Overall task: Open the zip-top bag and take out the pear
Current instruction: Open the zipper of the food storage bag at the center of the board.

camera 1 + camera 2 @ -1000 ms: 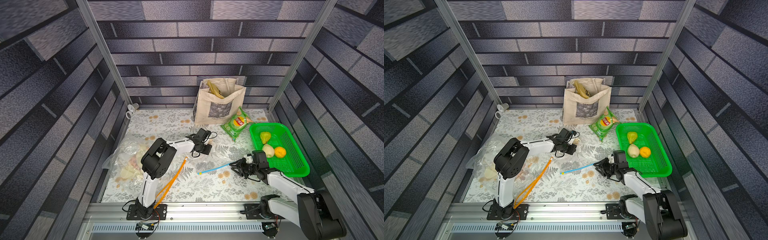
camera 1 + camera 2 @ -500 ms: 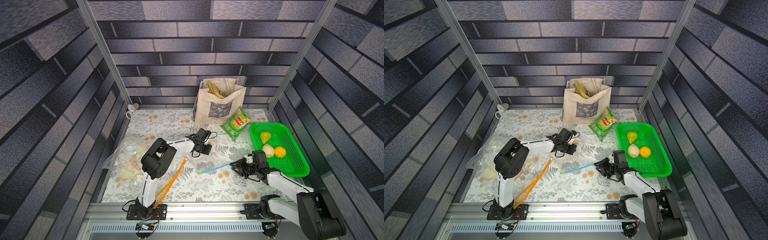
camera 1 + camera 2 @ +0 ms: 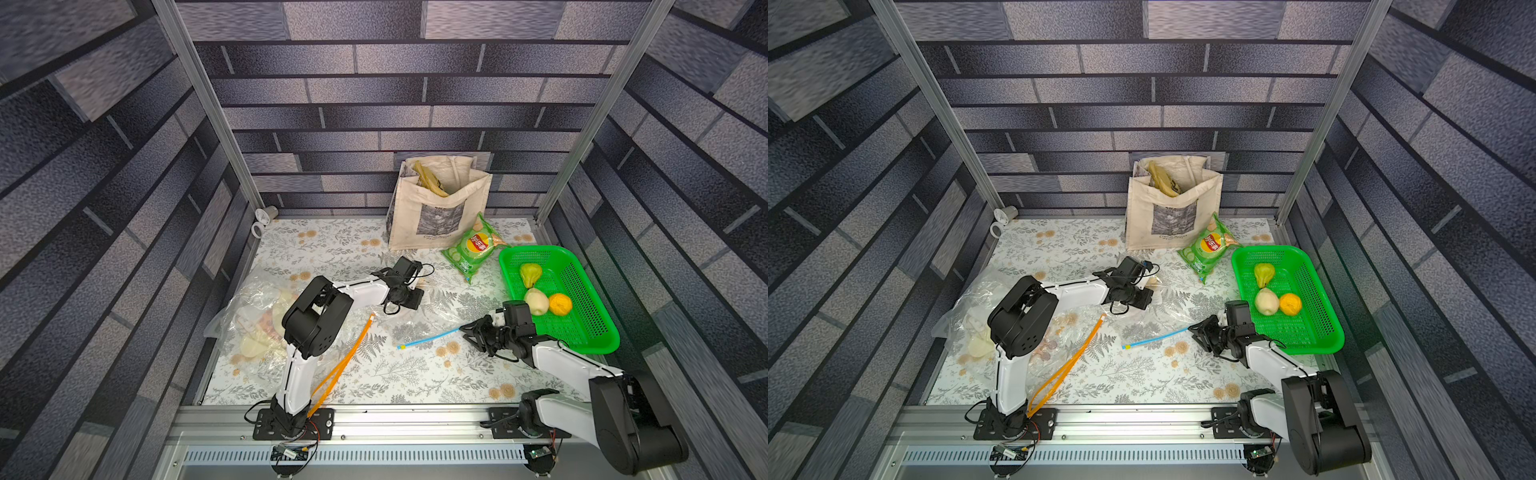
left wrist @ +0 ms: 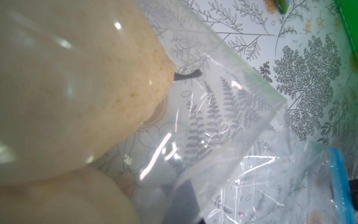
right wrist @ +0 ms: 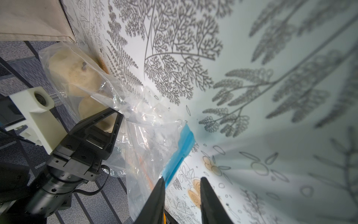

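A clear zip-top bag (image 3: 434, 318) with a blue zip strip (image 3: 428, 337) lies mid-table between the arms. Inside it a pale pear (image 4: 77, 87) with a dark stem fills the left wrist view; it also shows through the plastic as the pear (image 5: 75, 75) in the right wrist view. My left gripper (image 5: 120, 114) is shut, pinching the bag's film beside the pear. My right gripper (image 5: 182, 179) stands open low over the table at the zip strip's (image 5: 180, 155) end, one finger touching it, only tablecloth in the gap. In both top views my left gripper (image 3: 417, 293) mostly covers the pear.
A green basket (image 3: 598, 332) at the right holds a green pear, a pale pear and an orange. A canvas tote (image 3: 436, 203) and a chips bag (image 3: 473, 249) stand at the back. Another plastic bag with fruit (image 3: 257, 320) and an orange zip strip (image 3: 345, 365) lie left.
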`<state>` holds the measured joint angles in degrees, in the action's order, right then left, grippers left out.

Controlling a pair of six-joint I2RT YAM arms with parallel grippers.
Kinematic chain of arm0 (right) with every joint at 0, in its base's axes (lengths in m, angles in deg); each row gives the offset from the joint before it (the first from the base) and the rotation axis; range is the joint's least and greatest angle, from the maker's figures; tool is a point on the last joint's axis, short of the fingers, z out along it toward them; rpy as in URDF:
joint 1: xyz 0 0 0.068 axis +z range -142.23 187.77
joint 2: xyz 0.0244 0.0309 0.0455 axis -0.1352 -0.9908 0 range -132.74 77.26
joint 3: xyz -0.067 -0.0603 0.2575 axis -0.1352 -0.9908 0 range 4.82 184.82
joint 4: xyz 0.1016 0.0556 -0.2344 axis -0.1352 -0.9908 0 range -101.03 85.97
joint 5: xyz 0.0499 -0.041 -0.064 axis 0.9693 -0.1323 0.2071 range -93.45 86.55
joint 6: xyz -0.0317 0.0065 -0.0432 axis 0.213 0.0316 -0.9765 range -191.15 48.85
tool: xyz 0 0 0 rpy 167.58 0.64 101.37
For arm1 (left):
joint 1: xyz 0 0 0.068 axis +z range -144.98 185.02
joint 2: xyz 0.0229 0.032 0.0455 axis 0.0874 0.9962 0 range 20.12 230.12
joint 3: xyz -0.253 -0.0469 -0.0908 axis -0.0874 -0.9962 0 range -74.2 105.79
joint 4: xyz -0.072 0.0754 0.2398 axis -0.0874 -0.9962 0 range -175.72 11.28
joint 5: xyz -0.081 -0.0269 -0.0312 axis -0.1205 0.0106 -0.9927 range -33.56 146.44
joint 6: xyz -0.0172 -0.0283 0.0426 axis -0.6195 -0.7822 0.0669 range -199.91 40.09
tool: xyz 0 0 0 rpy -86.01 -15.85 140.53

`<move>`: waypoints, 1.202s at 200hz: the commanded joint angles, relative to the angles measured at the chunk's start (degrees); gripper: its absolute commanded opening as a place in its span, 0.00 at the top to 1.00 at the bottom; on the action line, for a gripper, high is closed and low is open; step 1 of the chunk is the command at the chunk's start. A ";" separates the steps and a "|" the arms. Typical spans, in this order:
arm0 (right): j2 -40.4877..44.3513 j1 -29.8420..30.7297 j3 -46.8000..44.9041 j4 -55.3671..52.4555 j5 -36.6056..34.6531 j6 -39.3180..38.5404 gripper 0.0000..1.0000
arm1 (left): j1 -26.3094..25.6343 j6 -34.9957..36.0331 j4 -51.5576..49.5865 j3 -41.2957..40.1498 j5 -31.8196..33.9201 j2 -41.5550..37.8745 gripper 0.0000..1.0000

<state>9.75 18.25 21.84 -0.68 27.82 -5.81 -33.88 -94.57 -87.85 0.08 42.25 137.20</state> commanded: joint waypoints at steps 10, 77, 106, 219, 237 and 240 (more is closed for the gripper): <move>0.64 -0.20 0.22 -0.99 -1.74 0.33 0.67 | 0.20 -0.81 -8.89 -3.75 2.86 4.26 1.00; -0.78 0.82 1.08 -1.06 -1.87 -0.91 0.67 | 0.21 -0.99 -8.76 -3.79 2.77 4.10 1.00; -2.20 1.97 2.11 -0.31 -1.23 -1.33 0.67 | 0.26 -1.20 -8.89 -4.22 3.25 4.26 1.00; 3.01 2.18 6.27 -9.93 -2.79 -5.80 0.52 | 1.66 -2.74 -7.36 -8.69 6.31 4.77 1.00; 3.39 2.18 6.27 -10.65 -1.95 -6.53 0.54 | 2.00 -3.23 -6.49 -9.37 6.13 5.19 1.00; 3.43 2.24 6.27 -10.65 -1.72 -6.62 0.56 | 2.05 -3.27 -6.42 -9.48 5.98 5.26 1.00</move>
<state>12.37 20.05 27.06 -6.90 26.14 -10.02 -33.33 -96.49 -81.70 -3.99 42.27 136.19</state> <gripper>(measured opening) 0.467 0.037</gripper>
